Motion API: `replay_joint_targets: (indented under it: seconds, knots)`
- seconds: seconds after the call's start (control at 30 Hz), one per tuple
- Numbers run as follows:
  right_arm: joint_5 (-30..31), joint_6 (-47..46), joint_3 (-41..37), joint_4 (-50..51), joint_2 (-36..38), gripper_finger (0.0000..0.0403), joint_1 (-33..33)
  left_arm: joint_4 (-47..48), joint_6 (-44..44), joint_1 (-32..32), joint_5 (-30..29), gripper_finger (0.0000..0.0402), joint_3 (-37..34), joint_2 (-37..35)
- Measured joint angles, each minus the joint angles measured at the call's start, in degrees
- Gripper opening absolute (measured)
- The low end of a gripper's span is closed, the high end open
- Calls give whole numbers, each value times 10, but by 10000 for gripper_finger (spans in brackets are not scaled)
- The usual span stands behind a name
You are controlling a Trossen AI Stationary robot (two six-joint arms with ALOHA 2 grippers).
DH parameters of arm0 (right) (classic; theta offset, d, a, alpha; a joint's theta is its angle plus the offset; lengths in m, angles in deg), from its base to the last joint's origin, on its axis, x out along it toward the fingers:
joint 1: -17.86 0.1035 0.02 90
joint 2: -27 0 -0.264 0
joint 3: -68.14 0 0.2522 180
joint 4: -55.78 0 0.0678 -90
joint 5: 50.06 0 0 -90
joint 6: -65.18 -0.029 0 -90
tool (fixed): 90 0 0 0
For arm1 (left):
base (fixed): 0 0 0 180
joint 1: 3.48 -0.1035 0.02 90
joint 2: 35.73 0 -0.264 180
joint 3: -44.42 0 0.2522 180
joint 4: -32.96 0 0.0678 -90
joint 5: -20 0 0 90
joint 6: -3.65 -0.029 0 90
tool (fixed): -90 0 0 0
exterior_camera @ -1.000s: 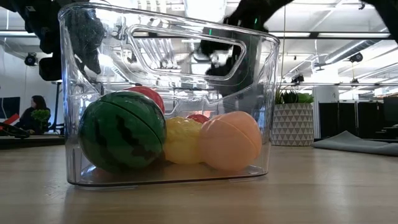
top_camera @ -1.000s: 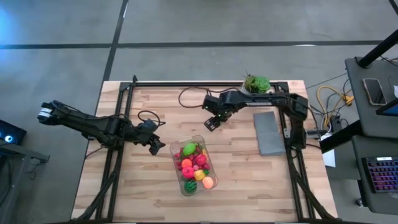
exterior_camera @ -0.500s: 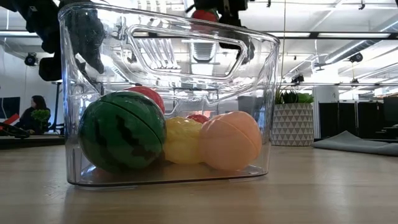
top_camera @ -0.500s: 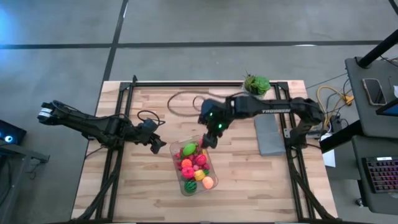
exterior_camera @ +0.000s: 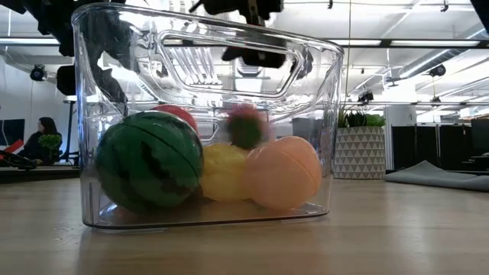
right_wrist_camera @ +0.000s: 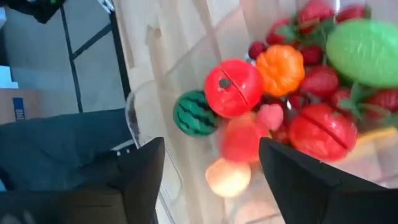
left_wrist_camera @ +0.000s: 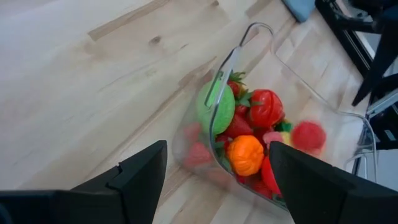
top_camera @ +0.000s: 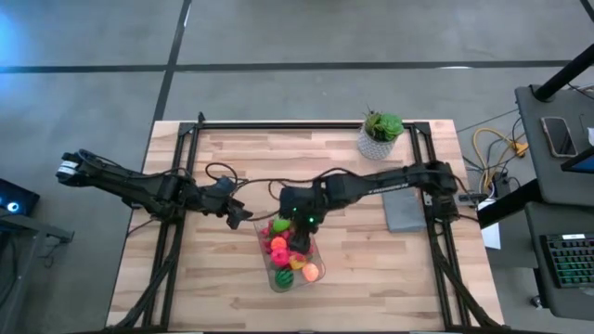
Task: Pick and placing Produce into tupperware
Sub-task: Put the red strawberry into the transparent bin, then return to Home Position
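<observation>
The clear tupperware [top_camera: 275, 284] stands on the table's near middle, holding several toy produce pieces: a watermelon [exterior_camera: 149, 162], a peach-coloured ball [exterior_camera: 284, 173], a green piece [left_wrist_camera: 214, 107], an orange one [right_wrist_camera: 283, 68] and red strawberries. My right gripper [top_camera: 302, 221] hangs open over the container's far half. A blurred red piece [right_wrist_camera: 241, 140] is in mid-air below its fingers, inside the walls [exterior_camera: 246, 126]. My left gripper [top_camera: 238, 213] is open at the container's far left corner [left_wrist_camera: 214, 146]; I cannot tell whether it touches.
A potted plant [top_camera: 381, 130] sits at the far edge, with a grey slab [top_camera: 406, 213] right of the container. Black frame rails [top_camera: 176, 186] run along both table sides. A cable [top_camera: 218, 173] lies by the left arm. Bare wood lies near and left of the container.
My right gripper has swung from the far side by the plant toward the near left, carrying a red piece, and now stands over the tupperware. It has let go of the piece, which is falling into the container.
</observation>
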Motion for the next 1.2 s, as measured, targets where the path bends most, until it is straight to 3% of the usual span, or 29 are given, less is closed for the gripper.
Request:
replay_joint_targets:
  seconds: [0.17, 0.33, 0.47, 0.6, 0.73, 0.97, 1.2]
  knots:
    - [35, 11, 40, 18, -1, 280, -31, 0, -1, 0, 5, 267, 0, -1]
    - [48, 141, 97, 61, 0, 295, -60, 7, -1, 0, 75, 267, 1, -6]
    - [47, 139, 164, 142, 2, 299, -87, -3, 36, 0, 103, 267, 1, -19]
    - [49, 175, 216, 206, 14, 299, -90, -62, -42, 0, 169, 267, 3, -45]
    - [37, 197, 225, 212, 35, 299, -82, -120, -118, 0, 168, 267, 5, -99]
    - [40, 202, 123, 174, 93, 295, -91, -119, -221, 0, 112, 267, -11, -222]
    - [-15, 140, -146, -49, 219, 292, -129, -131, -245, 0, 106, 267, -66, -330]
